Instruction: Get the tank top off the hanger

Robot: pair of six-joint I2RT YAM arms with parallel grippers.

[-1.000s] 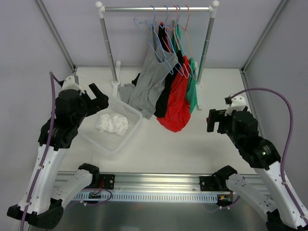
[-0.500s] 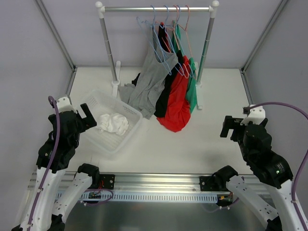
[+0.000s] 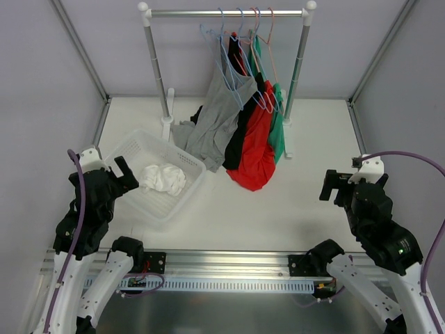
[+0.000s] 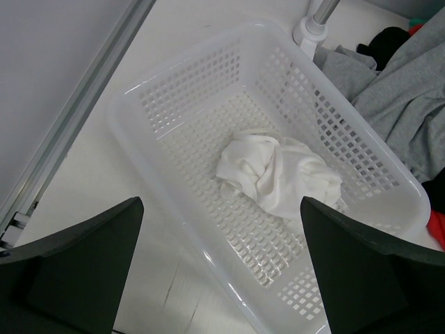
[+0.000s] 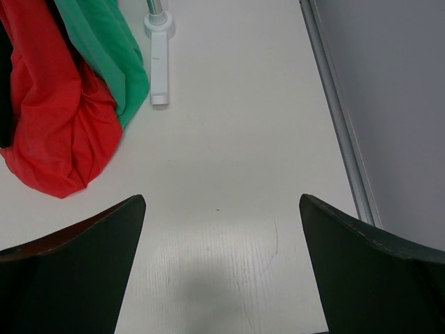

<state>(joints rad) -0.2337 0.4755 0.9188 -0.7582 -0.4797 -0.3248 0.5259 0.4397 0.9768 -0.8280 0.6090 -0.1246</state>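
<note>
Left gripper (image 4: 221,203) and right gripper (image 5: 222,202): fully spread, empty. Lowering the left risks snagging the basket (image 4: 170,69), tank top (image 4: 278,174) inside, directly ahead.

Tank top (image 4: 278,174) in basket (image 4: 182,104); basket left of rack (image 3: 208,12); garments (image 3: 252,142) on rack.
</note>
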